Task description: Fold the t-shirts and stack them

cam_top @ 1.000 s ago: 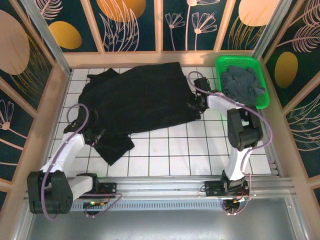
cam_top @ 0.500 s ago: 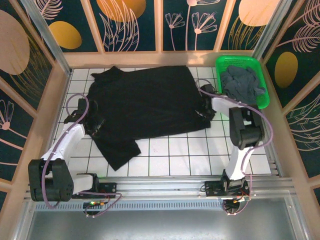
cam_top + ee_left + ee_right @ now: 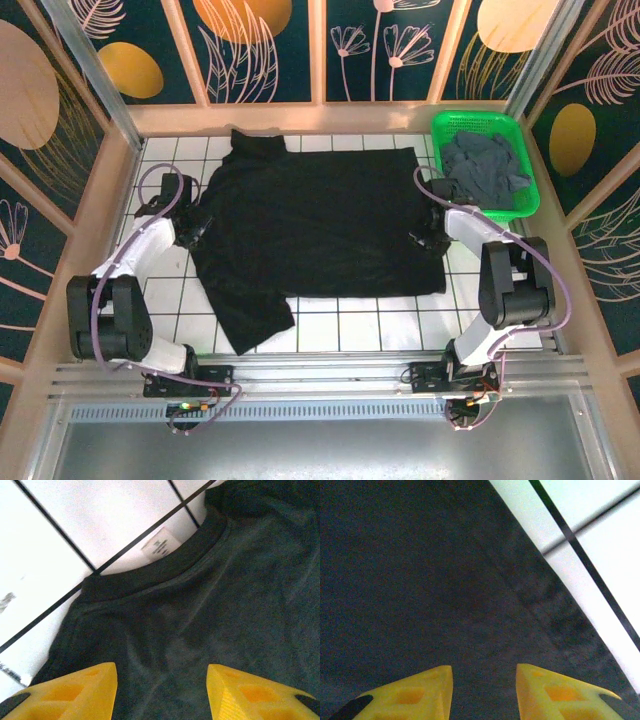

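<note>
Green basket (image 3: 478, 118) holds slate t-shirt (image 3: 482, 165); left end effector (image 3: 161, 669) and right end effector (image 3: 483, 670) both parted, empty.

Tiled table (image 3: 420, 325), seen from above.
- Black t-shirt (image 3: 320, 225) lies flat across most of the middle, from the far edge well toward the near side. It is low and soft, with nothing standing on it.
- One sleeve (image 3: 250, 318) trails toward the near left.
- Open tiles: a strip along the near edge, right of that sleeve, and a narrow column at far left beside the wall.
- Left arm (image 3: 140, 250) lies across the left tiles, its end at the shirt's left edge.
- Right arm (image 3: 510, 285) arches over the right strip, its end at the shirt's right edge.
- Green basket (image 3: 500, 122), holding a grey t-shirt (image 3: 485, 165), blocks the far-right corner.
- Panelled walls (image 3: 320, 50) close three sides, and a metal rail (image 3: 330, 375) closes the near one.
</note>
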